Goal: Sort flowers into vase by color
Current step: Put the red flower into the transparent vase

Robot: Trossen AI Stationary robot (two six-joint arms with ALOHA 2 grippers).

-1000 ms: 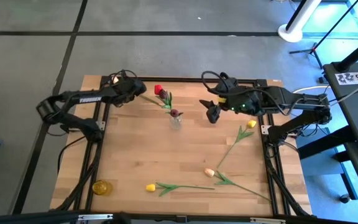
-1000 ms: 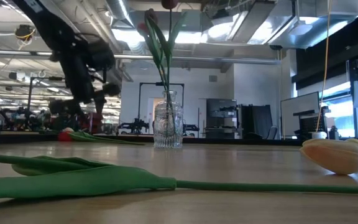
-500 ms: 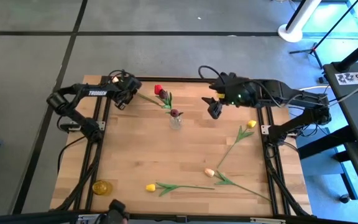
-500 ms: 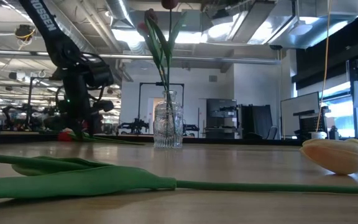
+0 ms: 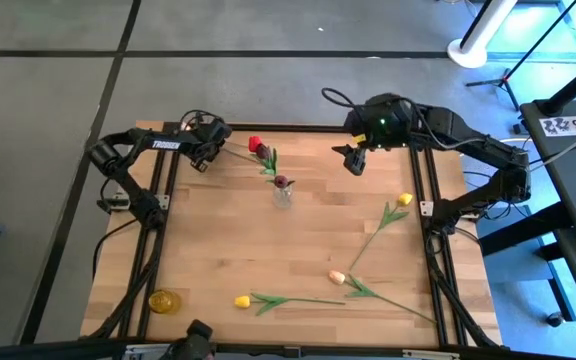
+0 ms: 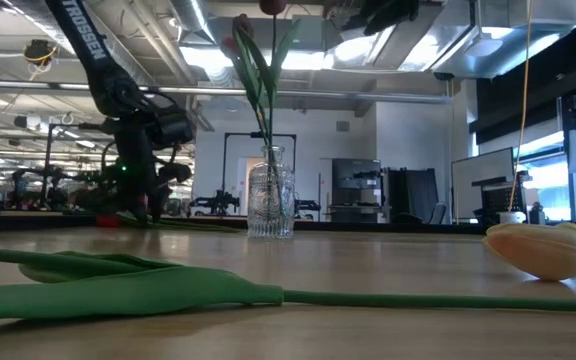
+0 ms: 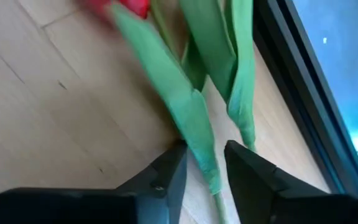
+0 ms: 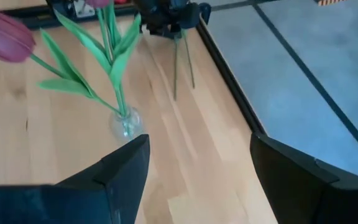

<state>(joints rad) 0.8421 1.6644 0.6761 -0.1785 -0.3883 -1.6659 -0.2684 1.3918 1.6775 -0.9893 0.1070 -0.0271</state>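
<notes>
A small clear glass vase (image 5: pixel 283 195) (image 6: pixel 270 200) (image 8: pixel 126 124) stands mid-table, toward the far edge, and holds a maroon tulip (image 5: pixel 281 182) upright. A red tulip (image 5: pixel 255 145) (image 7: pixel 126 6) lies flat near the far edge. My left gripper (image 5: pixel 206 158) (image 7: pixel 204 171) (image 6: pixel 138 205) is low over its stem by the leaves, open, one finger on each side of the stem and a leaf tip. My right gripper (image 5: pixel 353 162) (image 8: pixel 197 168) hovers wide open to the right of the vase. A yellow tulip (image 5: pixel 404 200), a cream tulip (image 5: pixel 337 276) and a second yellow tulip (image 5: pixel 242 300) lie on the table.
A small yellow round object (image 5: pixel 165 300) sits at the near left corner. The black frame rail (image 7: pixel 303 93) runs close behind the red tulip along the far edge. Bare wood (image 5: pixel 228 240) spreads between the vase and the near tulips.
My left gripper has come down toward the table, onto the red tulip's stem by the leaves, near the far edge. My right gripper has drawn away from the vase toward the far right. The flowers and the vase have not moved.
</notes>
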